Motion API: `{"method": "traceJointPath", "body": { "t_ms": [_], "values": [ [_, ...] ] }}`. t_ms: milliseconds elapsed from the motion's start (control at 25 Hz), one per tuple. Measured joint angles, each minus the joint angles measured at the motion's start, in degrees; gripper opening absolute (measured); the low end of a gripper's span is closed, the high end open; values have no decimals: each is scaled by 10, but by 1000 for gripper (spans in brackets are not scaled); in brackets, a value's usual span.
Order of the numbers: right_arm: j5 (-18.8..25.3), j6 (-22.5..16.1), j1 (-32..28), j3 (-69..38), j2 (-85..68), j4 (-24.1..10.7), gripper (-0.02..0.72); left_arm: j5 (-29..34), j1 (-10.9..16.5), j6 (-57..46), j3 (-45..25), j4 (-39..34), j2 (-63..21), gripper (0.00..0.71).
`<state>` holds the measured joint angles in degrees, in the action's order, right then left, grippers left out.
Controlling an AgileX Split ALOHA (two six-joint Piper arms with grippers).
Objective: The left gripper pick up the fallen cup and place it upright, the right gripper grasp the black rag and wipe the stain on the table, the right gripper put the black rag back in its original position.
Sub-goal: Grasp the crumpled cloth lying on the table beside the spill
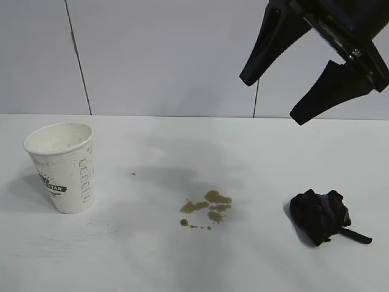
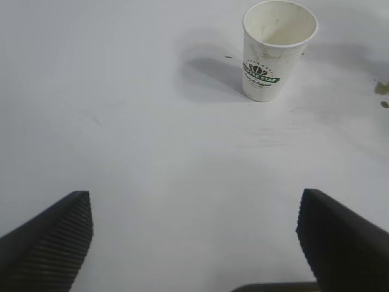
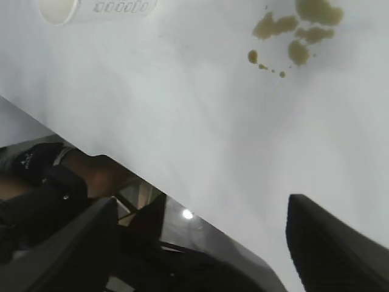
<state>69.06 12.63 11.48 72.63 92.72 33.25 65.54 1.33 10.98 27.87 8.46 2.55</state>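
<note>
The white paper cup (image 1: 62,166) with a green logo stands upright at the left of the table (image 1: 194,261); it also shows in the left wrist view (image 2: 273,47) and in the right wrist view (image 3: 97,8). The olive-brown stain (image 1: 206,207) lies mid-table, also in the right wrist view (image 3: 298,27). The black rag (image 1: 321,216) lies crumpled at the right. My right gripper (image 1: 272,98) hangs open and empty high above the rag and stain. My left gripper (image 2: 194,210) is open and empty, well back from the cup; it is out of the exterior view.
A grey panelled wall (image 1: 170,55) rises behind the table. The table's edge (image 3: 182,188) shows in the right wrist view, with dark floor and a person's legs (image 3: 55,176) beyond it.
</note>
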Motion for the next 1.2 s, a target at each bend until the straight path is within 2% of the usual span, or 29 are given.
{"method": "traceJointPath", "body": {
  "t_ms": [120, 280, 400, 560, 760, 1080, 1200],
  "values": [
    [-14, 2, 29, 0, 4, -81, 524, 0, -26, 0, 0, 0, 0, 654],
    [-45, -34, 69, 0, 32, -183, 524, -1, -33, 0, 0, 0, 0, 654],
    [-70, -69, 79, 0, 70, -232, 524, -1, -33, 0, 0, 0, 0, 654],
    [-73, -98, 79, 0, 117, -295, 524, -4, -33, 0, 0, 0, 0, 654],
    [-81, -126, 61, 0, 145, -326, 524, -4, -33, 0, 0, 0, 0, 654],
    [-118, -141, 41, 1, 166, -332, 524, -4, -33, 0, 0, 0, 0, 654],
    [-148, -141, 41, -20, 176, -332, 524, -4, -33, 0, 0, 0, 0, 654]
  ]
}}
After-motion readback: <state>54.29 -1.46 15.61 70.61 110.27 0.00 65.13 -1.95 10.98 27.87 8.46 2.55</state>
